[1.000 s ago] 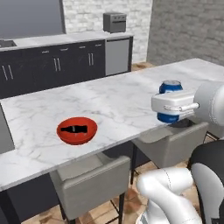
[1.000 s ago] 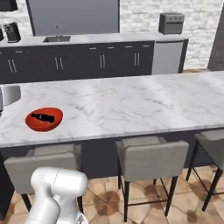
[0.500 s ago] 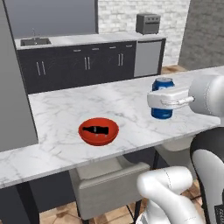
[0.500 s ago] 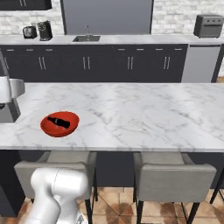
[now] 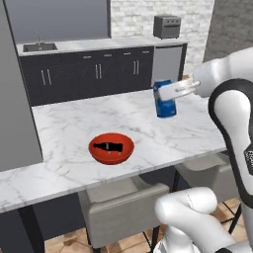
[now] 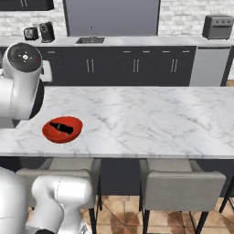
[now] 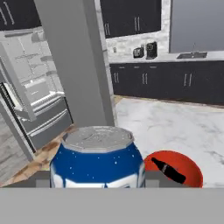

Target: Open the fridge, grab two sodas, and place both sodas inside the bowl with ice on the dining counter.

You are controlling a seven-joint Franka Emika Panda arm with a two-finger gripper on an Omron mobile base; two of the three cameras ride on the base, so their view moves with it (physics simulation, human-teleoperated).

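My gripper (image 5: 167, 93) is shut on the blue soda can (image 5: 164, 100), holding it upright above the white marble dining counter (image 5: 163, 136), to the right of and beyond the red bowl (image 5: 111, 148). A dark soda (image 5: 108, 147) lies inside the bowl. From the right base view the bowl (image 6: 62, 130) with the dark soda (image 6: 61, 127) sits near the counter's (image 6: 146, 119) front left, beside my arm. The hand view has the blue can (image 7: 97, 159) between the fingertips (image 7: 153, 178), the bowl (image 7: 176, 171) lower right, and the open fridge (image 7: 30, 94) at left.
Grey stools (image 6: 176, 185) are tucked under the counter's near edge. Behind it runs a dark-cabinet worktop (image 5: 99, 69) with a sink (image 6: 90, 40), a toaster oven (image 5: 167, 26) and small appliances (image 6: 39, 32). A grey fridge panel (image 5: 17, 113) stands at left.
The base has moved, so the whole scene has shifted right in the views. My gripper has carried the blue can leftward, closer to the bowl. The dark soda stays in the bowl.
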